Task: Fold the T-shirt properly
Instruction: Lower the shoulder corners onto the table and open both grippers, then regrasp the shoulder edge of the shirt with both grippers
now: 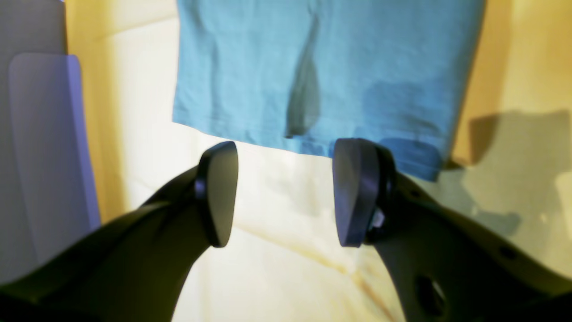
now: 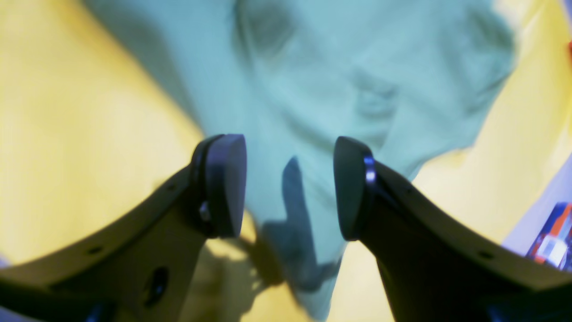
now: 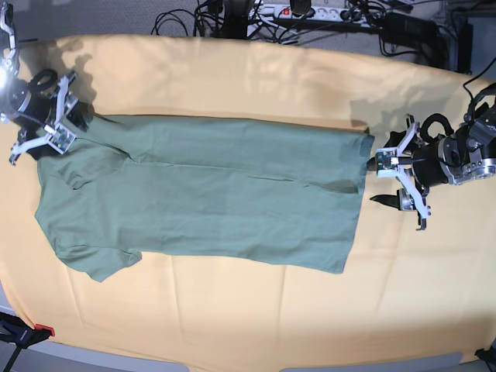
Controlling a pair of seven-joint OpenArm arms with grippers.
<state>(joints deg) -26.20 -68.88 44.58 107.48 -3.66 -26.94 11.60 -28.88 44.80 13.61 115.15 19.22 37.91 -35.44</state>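
A: Any containers in view?

B: Can't see one. Just the T-shirt [image 3: 209,194] lying flat on the yellow-orange table cloth [image 3: 256,310], long axis running 9 to 3 in the base view. Neck and sleeves at the 9 o'clock end, hem at the 3 o'clock end.

A: Arm poses?

B: Left gripper [image 3: 403,190] sits at 3 o'clock, just off the hem, pointing in toward the shirt. Left wrist view: claw spread, nothing between the pads, hem edge just beyond the fingertips [image 1: 221,179]. Right gripper [image 3: 46,116] is at 10 o'clock, at the shoulder corner. Right wrist view: claw spread [image 2: 289,188] too, a point of fabric [image 2: 313,112] lying below the gap; nothing pinched that I can make out, view is blurred.

A: Edges, room to move?

B: Wide band of bare cloth at 6 o'clock below the shirt, another at 12 above it. Cables and a power strip [image 3: 310,12] off the table's far edge at 12. Red-and-black clamp [image 3: 23,335] on the table edge at 7 o'clock. Hem side has a small crease near the upper corner; the lower sleeve is slightly rumpled.
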